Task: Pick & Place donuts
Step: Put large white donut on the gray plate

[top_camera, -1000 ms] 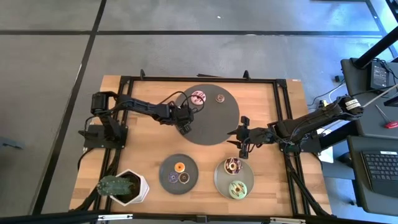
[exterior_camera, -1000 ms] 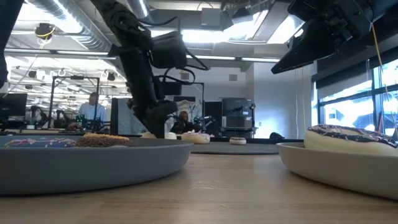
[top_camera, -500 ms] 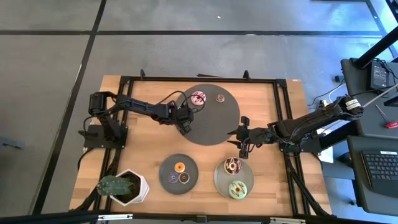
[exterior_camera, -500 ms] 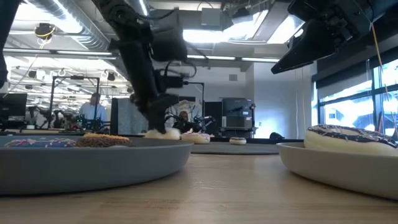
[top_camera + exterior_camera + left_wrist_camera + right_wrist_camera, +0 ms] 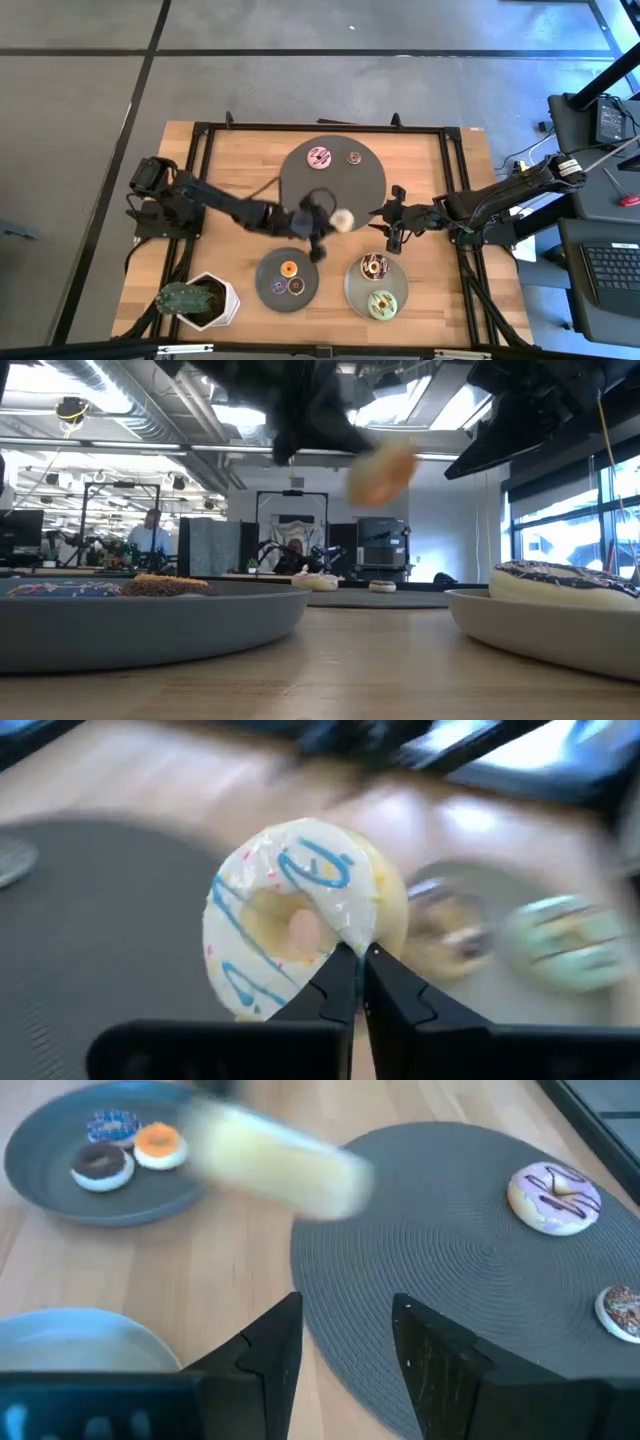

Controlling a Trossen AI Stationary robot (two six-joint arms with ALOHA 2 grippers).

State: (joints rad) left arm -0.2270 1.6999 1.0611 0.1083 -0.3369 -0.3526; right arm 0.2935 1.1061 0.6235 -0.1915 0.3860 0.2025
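On the wooden table (image 5: pixel 235 150) I saw the round grey mat (image 5: pixel 335 195) with the left gripper (image 5: pixel 357 982) above its near edge, fingers clamped on the white donut (image 5: pixel 300 915) with blue icing lines, lifted clear. My right gripper (image 5: pixel 345 1345) hovered beside the mat, fingers apart and holding nothing, while 2 donuts sat on the right-hand grey plate (image 5: pixel 352 290).

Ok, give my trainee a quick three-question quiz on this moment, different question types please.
1. True or false: the left gripper is shut on the white-iced toy donut with blue stripes.
2. Which items lie on the big round dark woven mat?
A. a pink-iced donut and a small sprinkled donut
B. three mini donuts
C. a potted plant
3. Fill in: the right gripper hangs with its fingers ____.

Key: 1 true; 2 A; 3 open.
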